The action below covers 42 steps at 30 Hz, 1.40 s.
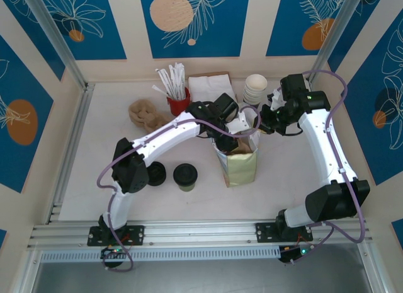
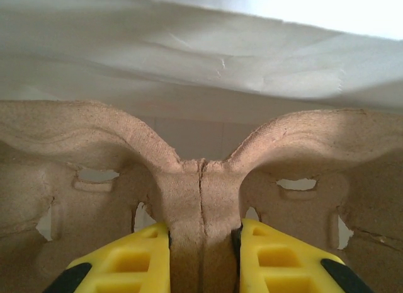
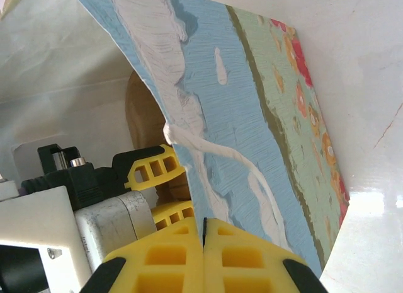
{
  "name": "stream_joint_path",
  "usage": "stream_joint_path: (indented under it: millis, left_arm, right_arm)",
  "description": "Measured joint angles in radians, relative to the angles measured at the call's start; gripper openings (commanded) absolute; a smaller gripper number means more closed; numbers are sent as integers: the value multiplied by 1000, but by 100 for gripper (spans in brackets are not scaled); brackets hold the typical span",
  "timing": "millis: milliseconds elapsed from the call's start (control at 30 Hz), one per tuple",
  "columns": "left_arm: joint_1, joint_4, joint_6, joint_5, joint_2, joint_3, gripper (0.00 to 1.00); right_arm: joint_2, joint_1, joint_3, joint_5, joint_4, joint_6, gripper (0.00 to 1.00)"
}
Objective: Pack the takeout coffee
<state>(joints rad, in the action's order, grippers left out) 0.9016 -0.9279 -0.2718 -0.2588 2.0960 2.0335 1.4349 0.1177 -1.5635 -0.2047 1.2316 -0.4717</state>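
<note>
Left gripper (image 2: 201, 239) pinching carrier (image 2: 94, 135) ridge inside bag (image 1: 242, 167) in its wrist view, right gripper (image 3: 203, 225) clamping bag's edge, top view shows coffee (image 1: 185, 175) on table (image 1: 104, 120), left of bag

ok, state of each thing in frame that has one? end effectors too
left end effector: shut on the cup carrier
right end effector: shut on the paper bag's rim
cup carrier: gripped by its centre ridge, inside the bag mouth
paper bag: upright, mouth open
takeout coffee: lidded, upright on the table, not yet packed
cream cups: lidless, stacked
</note>
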Motion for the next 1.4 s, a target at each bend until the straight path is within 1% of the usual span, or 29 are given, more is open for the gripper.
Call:
stream_joint_path:
  millis: [200,533,1033,1267,1333,1367,1400]
  left_arm:
    - [6,32,1,-5,2,-27,20]
    - [15,133,3,-60,2,-80,22]
    - [19,215,4,-111,2,-107,22]
    - [19,293,11,-134,0,-148,22]
    - [19,302,11,-134,0,-148,25]
    - [19,305,11,-134,0,-148,29]
    - [19,304,13,-134,1,-148,36]
  right_arm:
    - [0,3,0,29,15,10,0]
    - [-25,-6,4,48,26,20,0]
    - [-51,-67,57,-13,7,-7,0]
    - [-66,-96,74,-30,6,-14,0]
    - [-66,-102,74,-32,7,-14,0]
    - [-66,-103,74,-32,7,-14,0]
    - [-66,-105,74,-32,7,-14,0]
